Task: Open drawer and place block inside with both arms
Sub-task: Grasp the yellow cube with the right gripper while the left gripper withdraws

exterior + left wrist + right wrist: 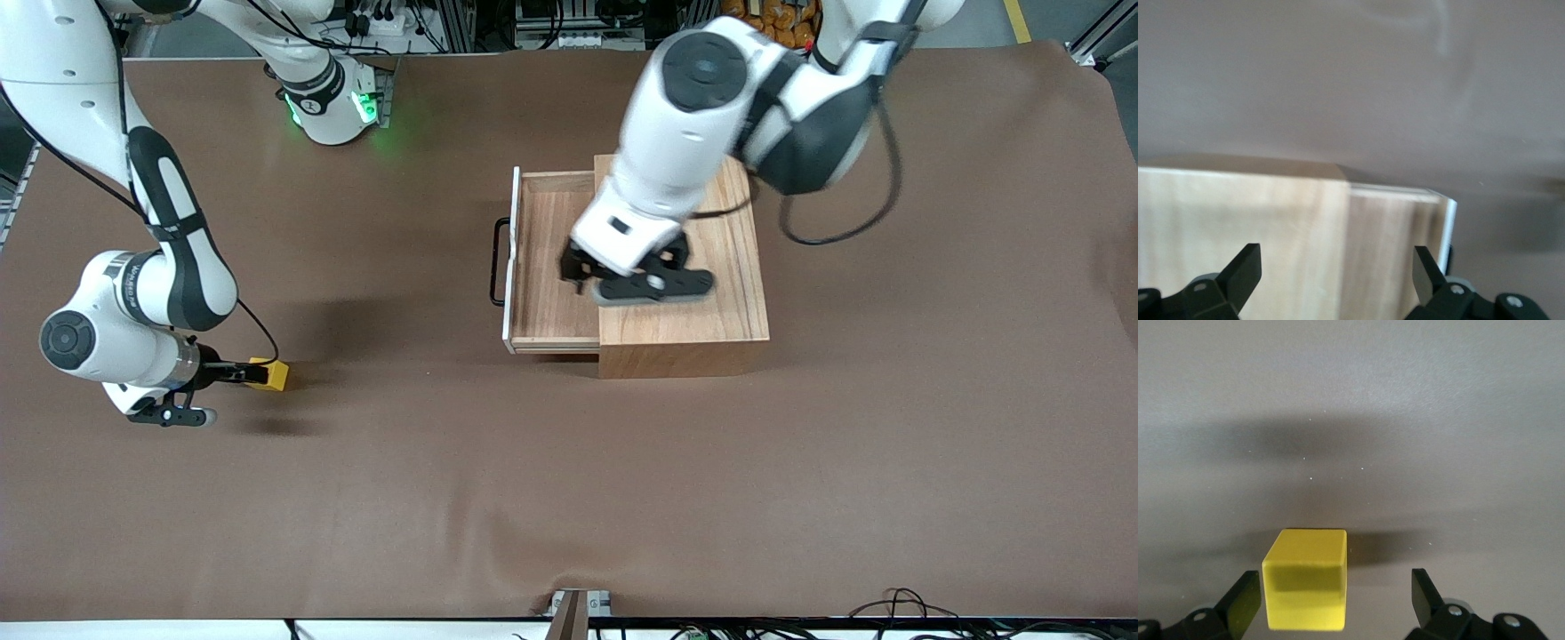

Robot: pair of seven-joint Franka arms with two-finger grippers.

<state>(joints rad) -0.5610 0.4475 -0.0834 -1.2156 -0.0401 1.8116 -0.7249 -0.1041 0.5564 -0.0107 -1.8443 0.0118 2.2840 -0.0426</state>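
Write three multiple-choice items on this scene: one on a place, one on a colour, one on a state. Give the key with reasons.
1. Where is the left hand?
A. over the cabinet and its drawer
B. at the block
C. at the table's near edge

2. What colour is the block?
A. red
B. yellow
C. blue

3. How is the drawer?
A. shut
B. pulled out
C. lying off the cabinet

Key: 1 A, the front view shows it above where drawer meets cabinet. 2 B, it shows bright yellow between the open fingers of the right hand. 3 B, its tray sticks out toward the right arm's end, bare inside.
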